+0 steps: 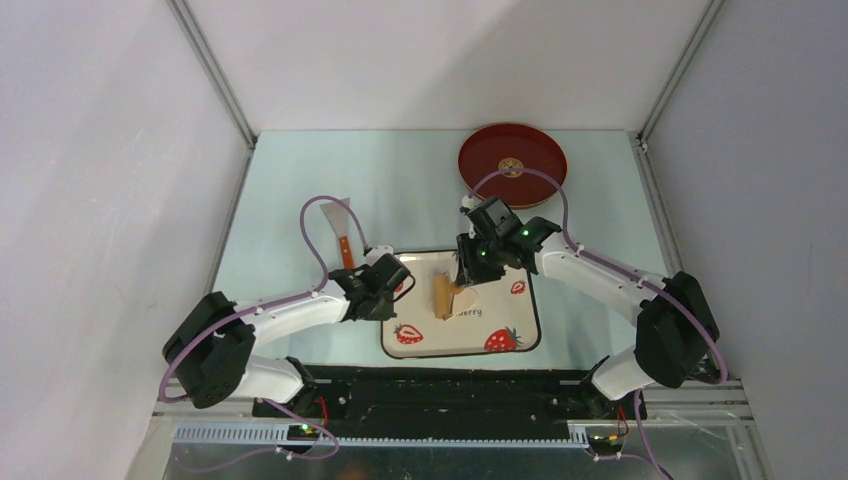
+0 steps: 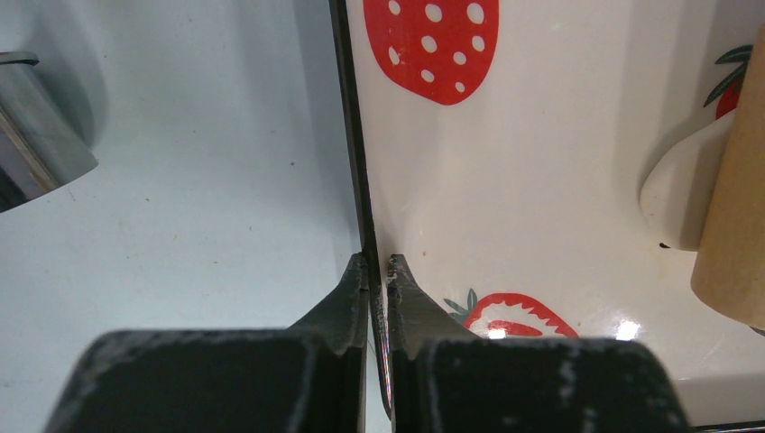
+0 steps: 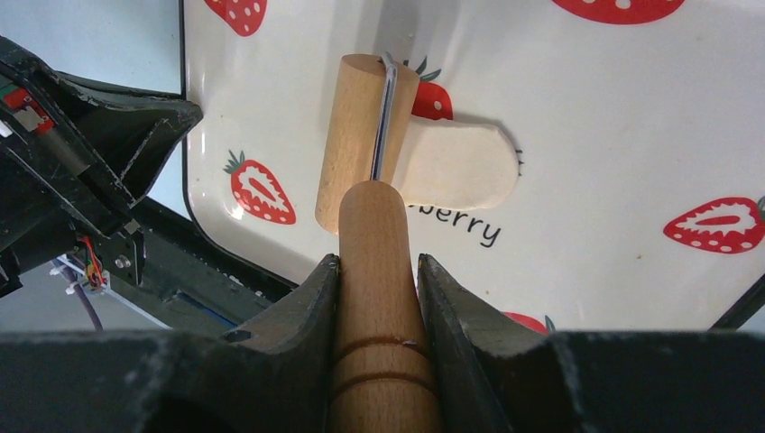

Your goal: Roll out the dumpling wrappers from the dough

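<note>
On the plate [image 1: 440, 338], roller [image 1: 441, 295] covers left edge of dough [image 1: 468, 298]

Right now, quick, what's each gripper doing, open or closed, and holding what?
Left gripper: closed, pinching the rim of the strawberry plate.
Right gripper: closed on the handle of the wooden roller.

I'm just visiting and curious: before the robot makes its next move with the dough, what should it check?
1. Does the right gripper hold the roller by its handle? ok.
2. Does the left gripper pinch the plate rim? ok.
3. Does the roller rest on the dough? ok.
4. Does the dough lie on the plate? ok.
5. Is the dough thin enough? cannot tell.
</note>
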You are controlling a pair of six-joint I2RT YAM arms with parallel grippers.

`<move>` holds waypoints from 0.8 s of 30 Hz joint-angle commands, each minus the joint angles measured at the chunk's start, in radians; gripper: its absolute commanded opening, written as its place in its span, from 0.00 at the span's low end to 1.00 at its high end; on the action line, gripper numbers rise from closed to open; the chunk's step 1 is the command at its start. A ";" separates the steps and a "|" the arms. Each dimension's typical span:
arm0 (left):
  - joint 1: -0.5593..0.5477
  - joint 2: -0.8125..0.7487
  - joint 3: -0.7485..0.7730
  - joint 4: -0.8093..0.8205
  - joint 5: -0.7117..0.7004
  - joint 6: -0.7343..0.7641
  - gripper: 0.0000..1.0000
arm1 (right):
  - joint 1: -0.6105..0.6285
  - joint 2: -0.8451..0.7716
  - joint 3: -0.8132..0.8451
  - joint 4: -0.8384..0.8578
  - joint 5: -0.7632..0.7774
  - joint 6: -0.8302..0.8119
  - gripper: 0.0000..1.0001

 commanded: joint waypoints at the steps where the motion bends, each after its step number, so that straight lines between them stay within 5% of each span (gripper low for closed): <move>1: 0.000 0.053 -0.075 -0.120 -0.019 0.033 0.02 | -0.024 0.018 -0.071 -0.248 0.312 -0.083 0.00; 14: 0.000 0.051 -0.071 -0.119 -0.018 0.036 0.02 | -0.158 -0.393 -0.047 0.035 -0.097 -0.098 0.00; 24: 0.000 0.047 -0.072 -0.120 -0.022 0.039 0.02 | -0.178 -0.468 -0.047 0.138 -0.201 -0.422 0.00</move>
